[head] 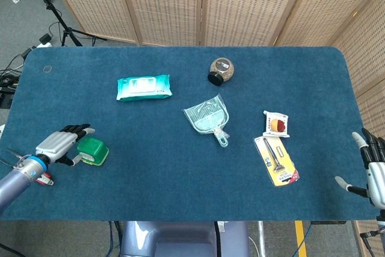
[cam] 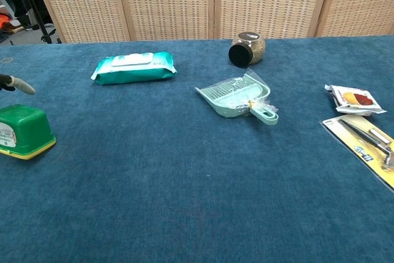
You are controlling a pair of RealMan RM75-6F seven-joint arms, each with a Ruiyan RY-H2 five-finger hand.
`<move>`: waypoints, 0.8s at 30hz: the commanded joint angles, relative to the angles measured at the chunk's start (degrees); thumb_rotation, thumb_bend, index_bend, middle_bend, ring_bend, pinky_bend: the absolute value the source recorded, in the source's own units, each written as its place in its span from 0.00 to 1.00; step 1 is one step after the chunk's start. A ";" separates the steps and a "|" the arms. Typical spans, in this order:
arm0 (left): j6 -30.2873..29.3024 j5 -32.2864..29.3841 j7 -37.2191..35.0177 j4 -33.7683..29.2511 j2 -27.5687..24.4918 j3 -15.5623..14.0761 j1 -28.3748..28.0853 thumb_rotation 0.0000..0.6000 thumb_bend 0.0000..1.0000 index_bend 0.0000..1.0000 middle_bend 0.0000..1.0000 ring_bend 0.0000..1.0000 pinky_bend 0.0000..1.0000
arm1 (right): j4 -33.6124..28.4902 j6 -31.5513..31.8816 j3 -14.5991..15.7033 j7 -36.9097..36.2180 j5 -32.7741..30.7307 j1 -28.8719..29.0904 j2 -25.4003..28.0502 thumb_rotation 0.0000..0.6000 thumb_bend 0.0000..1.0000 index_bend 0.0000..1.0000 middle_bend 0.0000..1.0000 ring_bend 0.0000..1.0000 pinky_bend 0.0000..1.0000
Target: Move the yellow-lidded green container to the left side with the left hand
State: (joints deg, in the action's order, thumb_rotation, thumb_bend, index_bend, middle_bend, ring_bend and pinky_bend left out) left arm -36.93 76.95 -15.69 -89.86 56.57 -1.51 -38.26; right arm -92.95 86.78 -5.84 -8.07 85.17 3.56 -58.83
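Observation:
The green container [head: 93,150] stands upside down near the table's front left, green base up. In the chest view the container [cam: 24,130] shows its yellow lid as a thin band underneath. My left hand [head: 60,145] lies just left of it with fingers spread; the fingertips reach its top left corner and the thumb sits by its front edge, gripping nothing. In the chest view one fingertip [cam: 18,84] shows above and behind the container, apart from it. My right hand [head: 373,171] hangs open off the table's right edge.
A pack of wet wipes [head: 144,87] lies at the back left, a round jar [head: 221,70] on its side at the back middle. A pale green dustpan [head: 206,118] is at the centre. A snack packet [head: 277,123] and a yellow tool card [head: 276,159] lie at the right.

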 commanded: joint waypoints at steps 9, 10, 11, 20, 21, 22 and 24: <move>-17.98 7.35 -9.56 2.86 -1.89 2.18 7.84 1.00 0.26 0.00 0.00 0.00 0.00 | -0.03 0.00 0.00 0.03 0.02 0.00 0.04 1.00 0.00 0.00 0.00 0.00 0.00; -19.88 6.80 -8.36 2.97 -1.68 2.29 9.01 1.00 0.20 0.00 0.00 0.00 0.00 | -0.02 0.03 0.04 0.06 0.12 -0.01 0.04 1.00 0.00 0.00 0.00 0.00 0.00; -21.84 5.97 -7.04 2.91 -1.32 2.45 10.28 1.00 0.17 0.00 0.00 0.00 0.00 | 0.00 0.07 0.07 0.14 0.21 -0.01 0.02 1.00 0.00 0.00 0.00 0.00 0.00; -40.91 0.10 4.51 4.09 7.31 3.99 22.04 1.00 0.01 0.00 0.00 0.00 0.00 | 0.43 0.09 0.40 0.59 0.93 0.08 -0.20 1.00 0.00 0.00 0.00 0.00 0.00; -41.79 -0.13 4.81 4.18 7.86 4.04 22.74 1.00 0.01 0.00 0.00 0.00 0.00 | 0.53 0.08 0.40 0.54 0.98 0.11 -0.23 1.00 0.00 0.00 0.00 0.00 0.00; -42.13 -0.18 4.76 4.19 8.07 4.04 23.09 1.00 0.01 0.00 0.00 0.00 0.00 | 0.59 0.06 0.40 0.44 1.01 0.14 -0.27 1.00 0.00 0.00 0.00 0.00 0.00; -42.58 0.08 4.25 4.47 8.38 4.11 23.57 1.00 0.01 0.00 0.00 0.00 0.00 | 0.71 0.05 0.44 0.13 1.15 0.17 -0.31 1.00 0.00 0.00 0.00 0.00 0.00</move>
